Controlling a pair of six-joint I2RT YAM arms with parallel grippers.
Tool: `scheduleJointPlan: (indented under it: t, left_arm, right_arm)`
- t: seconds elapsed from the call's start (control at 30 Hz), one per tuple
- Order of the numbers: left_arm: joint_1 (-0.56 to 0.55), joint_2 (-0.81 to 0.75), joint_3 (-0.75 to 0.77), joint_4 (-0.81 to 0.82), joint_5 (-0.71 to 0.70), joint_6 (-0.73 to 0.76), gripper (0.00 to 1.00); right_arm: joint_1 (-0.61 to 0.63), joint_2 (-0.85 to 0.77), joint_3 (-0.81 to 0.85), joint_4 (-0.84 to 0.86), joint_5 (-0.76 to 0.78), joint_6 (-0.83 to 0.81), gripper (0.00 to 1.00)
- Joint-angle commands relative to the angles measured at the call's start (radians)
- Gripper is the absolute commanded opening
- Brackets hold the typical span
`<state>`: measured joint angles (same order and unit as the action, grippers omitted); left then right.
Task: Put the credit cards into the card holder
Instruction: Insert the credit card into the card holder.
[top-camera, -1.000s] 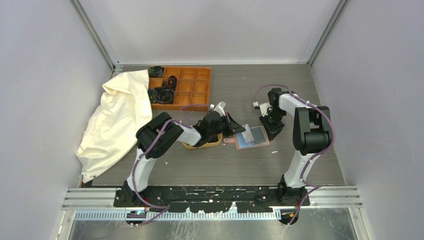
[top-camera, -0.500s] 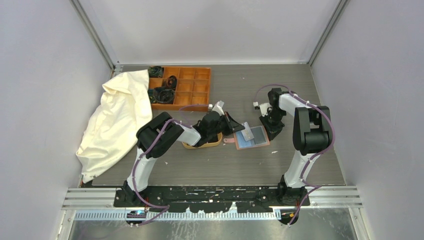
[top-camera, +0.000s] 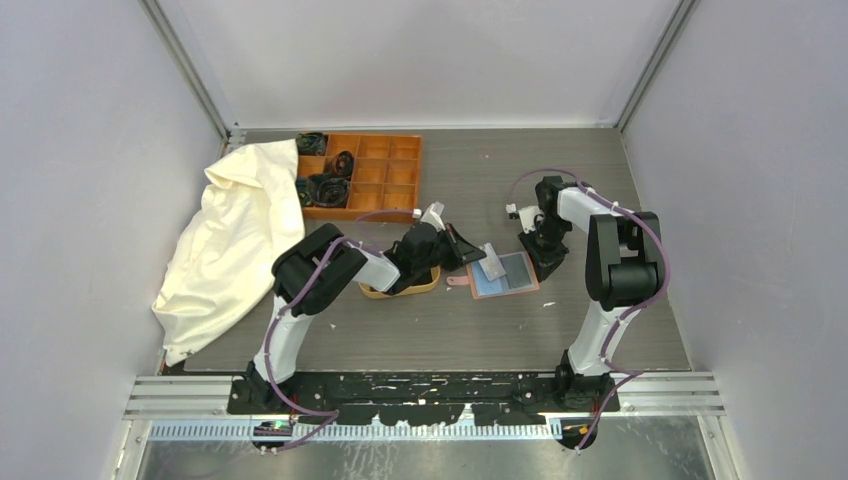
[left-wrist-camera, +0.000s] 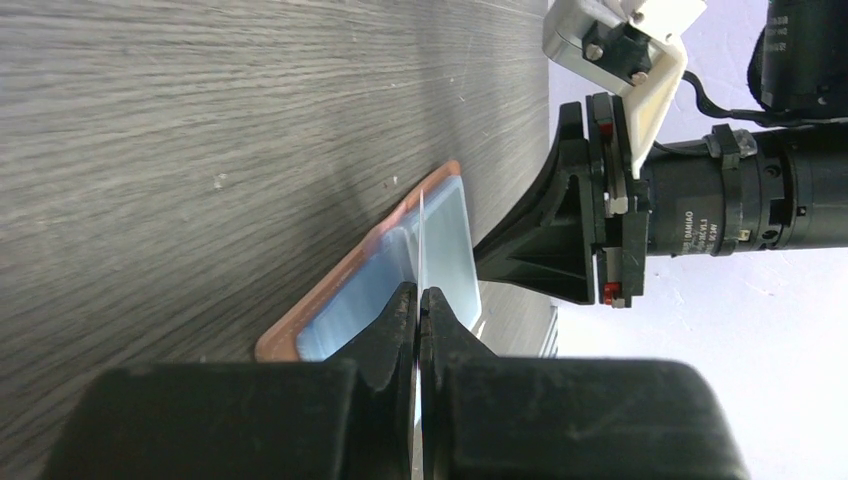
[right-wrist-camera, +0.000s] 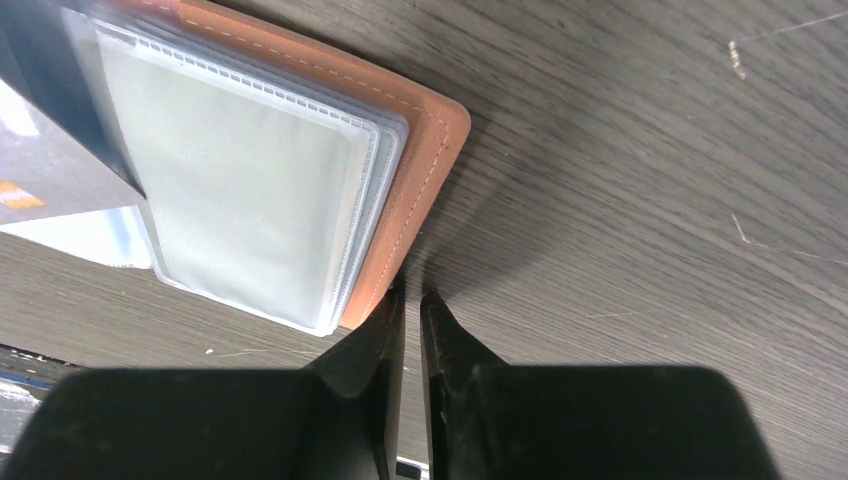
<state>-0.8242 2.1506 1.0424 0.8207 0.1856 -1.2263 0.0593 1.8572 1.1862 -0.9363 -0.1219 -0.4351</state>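
Left gripper (left-wrist-camera: 418, 298) pinches a card (top-camera: 493, 263) edge-on over the open holder (right-wrist-camera: 425, 160) on the surface (top-camera: 440, 320), to slide it in; right gripper (right-wrist-camera: 412, 290), nearly closed, braces the holder's rim, grip unclear.

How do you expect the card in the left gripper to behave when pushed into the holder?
The card shows as a straight thin line out of the left gripper, so probably stiff, light, slightly springy. Pinched only at one edge, it might pivot or slip if it catches on the card holder.
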Motion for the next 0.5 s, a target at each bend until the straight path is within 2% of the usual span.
scheduleJointPlan:
  t: [0.0,0.47]
  left_arm:
    - [0.020,-0.014,-0.022,0.015,-0.030,0.015,0.00]
    - [0.019,0.013,-0.001,0.026,-0.004,-0.005,0.00]
  right_arm:
    - [0.009,0.008,0.023,-0.005,-0.022,-0.004,0.17]
    - [0.011,0.010,0.023,-0.008,-0.022,-0.005,0.17]
